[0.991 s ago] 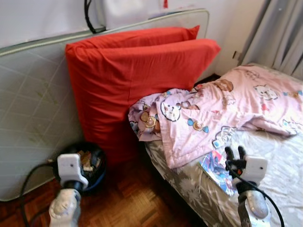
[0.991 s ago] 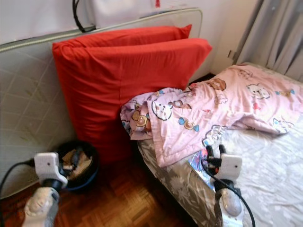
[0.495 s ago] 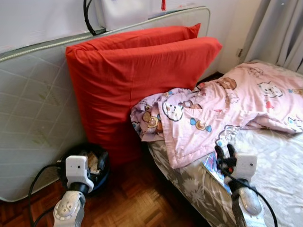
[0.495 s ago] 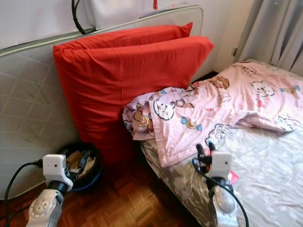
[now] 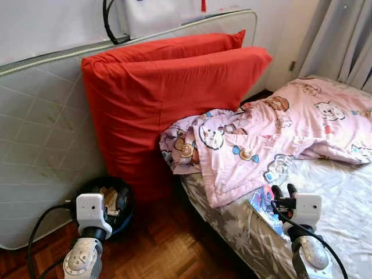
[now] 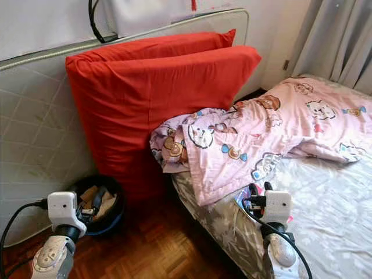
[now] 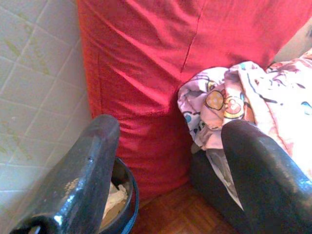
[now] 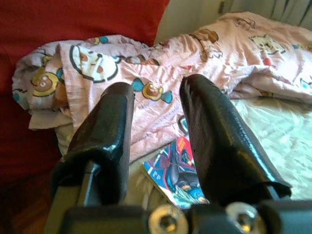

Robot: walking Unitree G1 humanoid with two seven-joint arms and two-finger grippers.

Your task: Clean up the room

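Cleanup barely starting: right claw (image 6: 260, 189), fingers parted and empty, is hovering over comic book (image 8: 179, 170) at bed (image 5: 343, 192) edge (blanket (image 5: 273, 133) rumpled); left claw (image 7: 170, 161) hanging wide.

- The left pincer (image 7: 170, 170) has two long black fingers (image 7: 80, 180), glossy, rounded, scuffed with pale specks.
- The right pincer (image 8: 156, 129) has the same shiny black fingers (image 8: 214, 141); two silver screws sit at its base.
- Each wrist carries a white boxy camera housing (image 5: 92, 207).
- The forearms (image 5: 81, 264) are light grey, with round joints.
- Black cables (image 5: 35, 232) loop from both wrists.
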